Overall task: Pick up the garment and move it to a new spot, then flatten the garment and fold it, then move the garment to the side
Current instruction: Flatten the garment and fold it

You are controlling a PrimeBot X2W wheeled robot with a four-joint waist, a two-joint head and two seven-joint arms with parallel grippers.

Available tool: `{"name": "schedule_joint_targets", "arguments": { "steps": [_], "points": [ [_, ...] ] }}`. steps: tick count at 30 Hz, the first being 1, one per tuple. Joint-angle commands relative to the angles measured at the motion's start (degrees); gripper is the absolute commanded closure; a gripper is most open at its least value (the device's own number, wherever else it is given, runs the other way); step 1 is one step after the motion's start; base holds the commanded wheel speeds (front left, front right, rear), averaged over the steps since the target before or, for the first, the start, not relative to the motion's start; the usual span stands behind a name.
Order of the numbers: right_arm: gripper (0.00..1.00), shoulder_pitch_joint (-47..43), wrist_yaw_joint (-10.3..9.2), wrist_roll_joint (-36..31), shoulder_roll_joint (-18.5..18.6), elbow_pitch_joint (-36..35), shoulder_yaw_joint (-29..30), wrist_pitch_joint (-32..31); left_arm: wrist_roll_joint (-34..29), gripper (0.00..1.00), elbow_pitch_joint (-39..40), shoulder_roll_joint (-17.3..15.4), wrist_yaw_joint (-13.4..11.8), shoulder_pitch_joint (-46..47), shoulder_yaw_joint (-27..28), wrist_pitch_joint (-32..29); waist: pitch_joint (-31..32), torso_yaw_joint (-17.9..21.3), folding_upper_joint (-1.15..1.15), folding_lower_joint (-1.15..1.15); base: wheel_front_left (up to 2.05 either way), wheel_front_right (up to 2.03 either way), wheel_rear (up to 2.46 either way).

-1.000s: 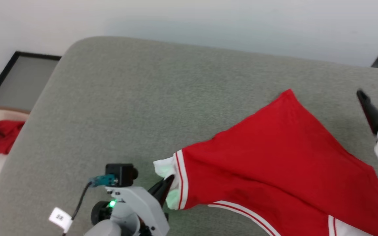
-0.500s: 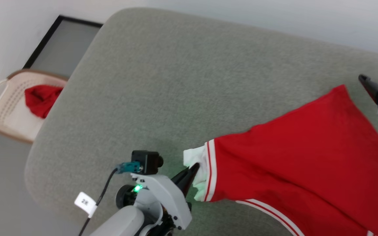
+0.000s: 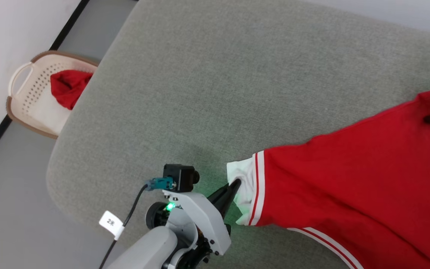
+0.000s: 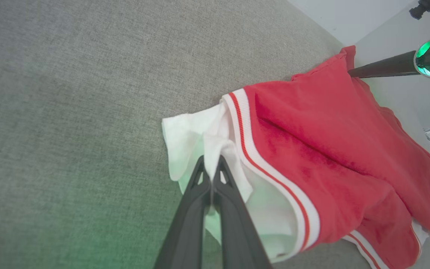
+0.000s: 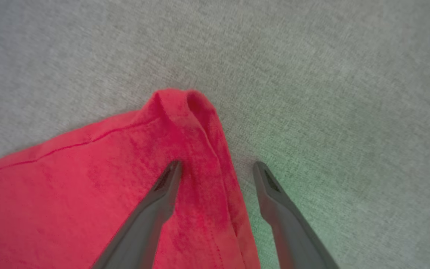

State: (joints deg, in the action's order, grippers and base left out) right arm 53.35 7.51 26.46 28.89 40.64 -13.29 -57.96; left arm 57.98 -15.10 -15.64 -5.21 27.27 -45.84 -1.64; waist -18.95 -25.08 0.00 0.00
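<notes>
The garment, a bright red shirt with a white sleeve and striped trim, lies rumpled on the grey padded surface. My left gripper is shut on the white sleeve, its tips pinching a fold of it. My right gripper is open at the far red corner. One of its fingers rests over the red fabric, and the other stands over bare grey surface, so the jaws straddle the corner's edge. In the left wrist view a dark finger of the right gripper touches that corner.
A beige perforated basket holding a plain red cloth stands on the floor beyond the surface's left edge, near the white wall. The surface's rounded left corner lies close to my left arm.
The head camera has turned, so the whole picture shifted. My right gripper, earlier apart from the garment's far corner, now stands over it. The left gripper keeps its hold on the sleeve.
</notes>
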Motion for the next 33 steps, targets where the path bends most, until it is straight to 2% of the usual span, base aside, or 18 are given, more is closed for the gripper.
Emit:
{"name": "schedule_joint_targets", "arguments": {
  "steps": [1,5,6,7,10,16,21,26,33],
  "points": [
    [0.0,1.01,-0.04,-0.62,-0.28,1.45,-0.2,-1.32,-0.08,1.0,-0.38,0.27,0.33,0.74,-0.08,0.31,-0.64,-0.61,0.0,0.0,0.0,0.0,0.0],
    [0.0,2.22,-0.04,-1.99,-1.59,5.29,0.38,-4.15,0.11,1.0,-1.29,0.71,0.77,0.95,-0.11,0.57,-0.95,-0.85,0.0,0.0,0.0,0.0,0.0],
    [0.23,2.29,-0.04,-2.33,-1.93,6.06,0.51,-4.92,0.17,1.0,-1.47,0.79,0.85,1.01,-0.11,0.64,-1.01,-0.88,0.0,0.0,0.0,0.0,0.0],
    [1.0,2.53,-0.04,-2.87,-2.02,6.8,0.81,-5.56,0.19,1.0,-1.65,0.88,0.83,1.11,-0.15,0.7,-1.06,-0.92,0.0,0.0,0.0,0.0,0.0],
    [1.0,3.24,-0.04,-4.54,-1.99,8.1,0.99,-7.19,0.24,1.0,-2.13,1.03,0.99,1.27,-0.18,0.78,-1.01,-0.96,0.0,0.0,0.0,0.0,0.0],
    [1.0,5.78,-0.06,-6.7,-2.39,9.17,4.12,-6.35,0.56,1.0,-2.7,0.59,0.91,1.1,0.19,0.98,-0.39,-0.03,0.0,0.0,0.0,0.0,0.0],
    [1.0,7.61,-0.06,-7.46,-4.88,10.28,7.51,-4.89,1.31,1.0,-2.22,-0.92,0.32,1.78,0.62,-1.27,1.52,1.54,0.0,0.0,0.0,0.0,0.0],
    [1.0,8.96,-0.06,-8.51,-7.56,9.99,9.42,-3.52,2.39,1.0,-0.22,-4.03,-0.84,4.66,0.94,-7.45,4.41,3.7,0.0,0.0,0.0,0.0,0.0],
    [1.0,11.14,-0.06,-7.34,-10.62,6.25,8.38,0.09,2.74,1.0,2.15,-10.48,-3.2,14.04,1.98,-19.67,8.5,7.42,0.0,0.0,0.0,0.0,0.0]
  ]
}}
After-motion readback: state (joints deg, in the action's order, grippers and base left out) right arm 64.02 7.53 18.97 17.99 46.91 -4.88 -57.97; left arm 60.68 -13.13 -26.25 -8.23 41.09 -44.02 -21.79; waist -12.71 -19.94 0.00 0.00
